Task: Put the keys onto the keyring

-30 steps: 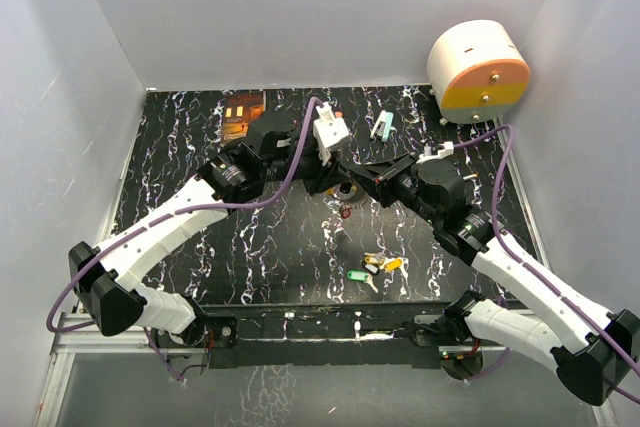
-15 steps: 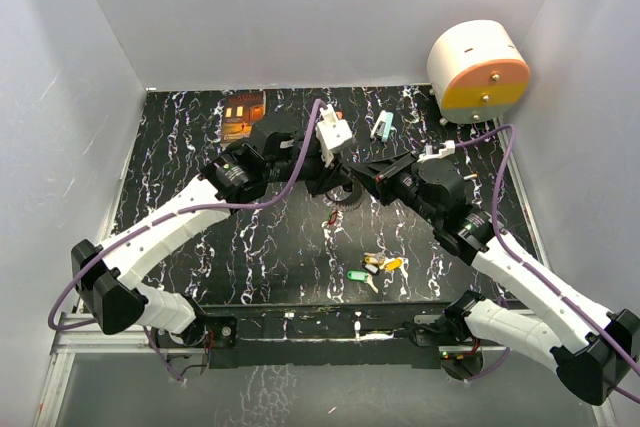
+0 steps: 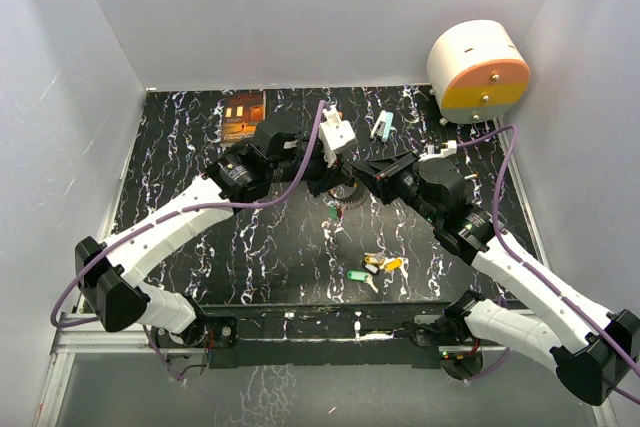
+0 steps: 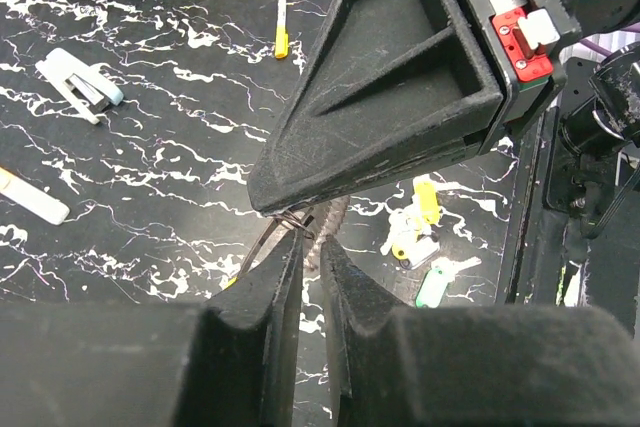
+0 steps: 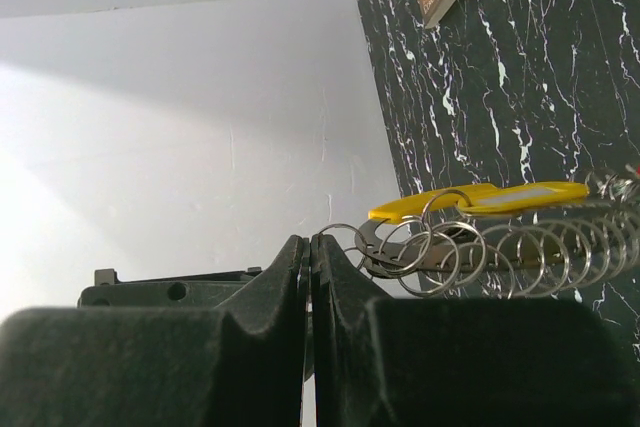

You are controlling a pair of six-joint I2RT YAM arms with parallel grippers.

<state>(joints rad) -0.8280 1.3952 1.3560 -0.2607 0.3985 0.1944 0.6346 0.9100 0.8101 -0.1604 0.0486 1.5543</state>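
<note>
Pinching the keyring (image 5: 405, 252), the right hand (image 5: 308, 240) is fully closed and the left hand (image 4: 308, 245) nearly closed.

A black counter (image 3: 180, 147) veined in white sits between plain white walls (image 3: 300, 7). At its back right corner rests a white drum with an orange face (image 3: 478, 70). A small orange-pictured booklet (image 3: 242, 115) lies at the back left. Further right lie a pale blue-and-white clip-like thing (image 4: 82, 85) and a thin yellow stick (image 4: 282, 25).
</note>
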